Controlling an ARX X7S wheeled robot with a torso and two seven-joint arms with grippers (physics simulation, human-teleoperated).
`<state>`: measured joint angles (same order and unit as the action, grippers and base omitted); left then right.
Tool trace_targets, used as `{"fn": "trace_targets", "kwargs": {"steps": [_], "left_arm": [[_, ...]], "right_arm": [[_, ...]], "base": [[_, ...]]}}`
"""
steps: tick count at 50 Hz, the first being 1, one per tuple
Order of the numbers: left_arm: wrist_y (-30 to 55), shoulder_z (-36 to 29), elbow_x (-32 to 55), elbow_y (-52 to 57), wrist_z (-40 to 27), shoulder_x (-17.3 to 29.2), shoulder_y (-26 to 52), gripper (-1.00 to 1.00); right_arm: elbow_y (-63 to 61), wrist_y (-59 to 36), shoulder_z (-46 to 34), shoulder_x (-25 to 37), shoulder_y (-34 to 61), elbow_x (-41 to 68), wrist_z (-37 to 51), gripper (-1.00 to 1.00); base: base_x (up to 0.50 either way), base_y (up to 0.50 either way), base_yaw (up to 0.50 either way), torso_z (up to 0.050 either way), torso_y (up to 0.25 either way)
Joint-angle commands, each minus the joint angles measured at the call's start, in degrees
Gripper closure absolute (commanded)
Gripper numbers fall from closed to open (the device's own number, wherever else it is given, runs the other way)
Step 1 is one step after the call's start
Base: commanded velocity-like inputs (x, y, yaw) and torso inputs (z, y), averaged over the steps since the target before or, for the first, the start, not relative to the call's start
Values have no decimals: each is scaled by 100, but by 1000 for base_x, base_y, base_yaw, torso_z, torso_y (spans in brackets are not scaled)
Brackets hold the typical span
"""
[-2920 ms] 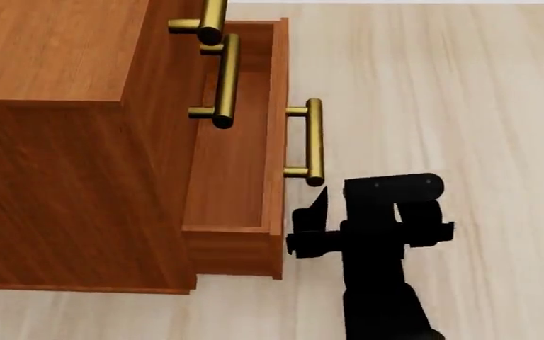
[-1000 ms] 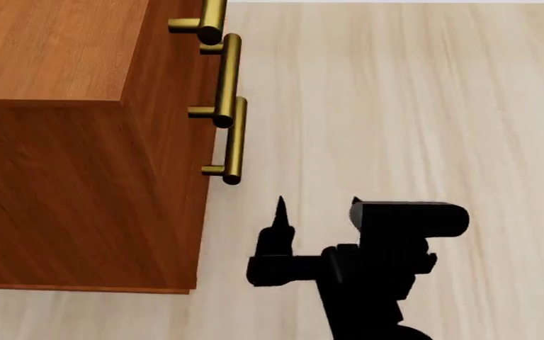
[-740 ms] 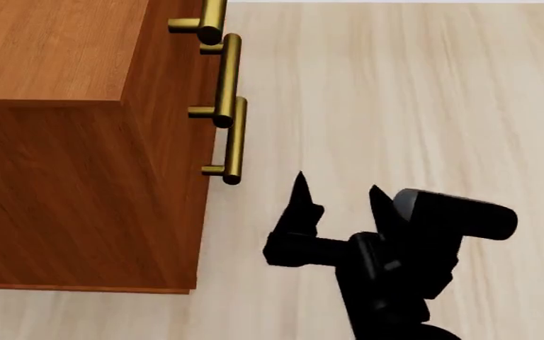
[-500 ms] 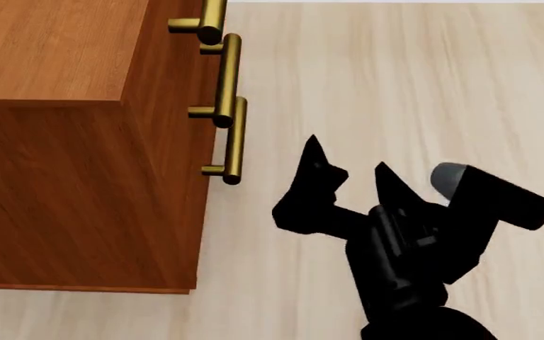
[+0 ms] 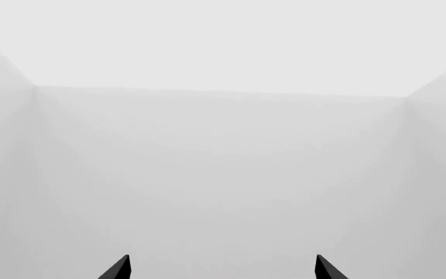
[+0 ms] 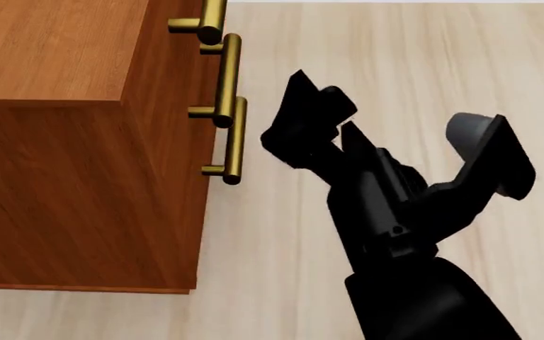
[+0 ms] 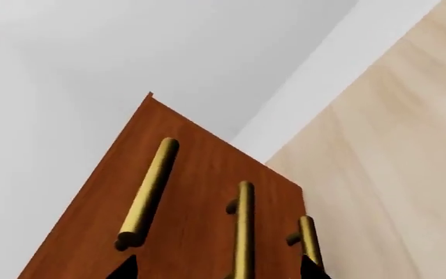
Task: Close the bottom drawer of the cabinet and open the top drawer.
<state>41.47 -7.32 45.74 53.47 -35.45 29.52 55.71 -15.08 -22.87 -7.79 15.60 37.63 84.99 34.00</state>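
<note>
The reddish-brown cabinet (image 6: 54,142) fills the left of the head view, with all three drawers flush in its front. The bottom drawer's brass handle (image 6: 235,142) is lowest, and the top drawer's handle (image 6: 210,18) is at the upper edge. My right gripper (image 6: 321,103) hangs open just right of the handles, level with the middle one, holding nothing. In the right wrist view all three drawers lie ahead of that open gripper (image 7: 218,270). My left gripper (image 5: 221,270) is open and faces only pale walls.
Pale wood floor (image 6: 423,64) stretches to the right of the cabinet. A white wall (image 7: 207,52) rises behind the cabinet in the right wrist view. My right forearm (image 6: 414,283) crosses the lower right of the head view.
The bottom drawer, pulled out at first, now sits flush in the cabinet. My right gripper has since risen from low beside the cabinet to the height of the handles, still open.
</note>
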Motion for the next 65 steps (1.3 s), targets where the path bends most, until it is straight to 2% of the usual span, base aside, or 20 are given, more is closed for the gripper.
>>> {"fn": "trace_targets", "kwargs": {"steps": [1,21,41,65], "left_arm": [[-20,-3,32,15,-31,40,-6,-100],[-40,12,118,15,-83,114,28,-100],[-152,28,115,-23,-85,175,-33,-100],[-215,0,117,-54,-108,240,-36,-100]], "right_arm": [[224,25,9,-372,430,539,241,-100],[1065,54,-143,-741,1124,933,211,-100],[2207,84,-412,-931,1640,903,-212,-100],[2961,69,-701,-1177,2094,1180,-601,-100]], "base": [[0,0,0,0,0],[0,0,0,0,0],[0,0,0,0,0],[0,0,0,0,0]]}}
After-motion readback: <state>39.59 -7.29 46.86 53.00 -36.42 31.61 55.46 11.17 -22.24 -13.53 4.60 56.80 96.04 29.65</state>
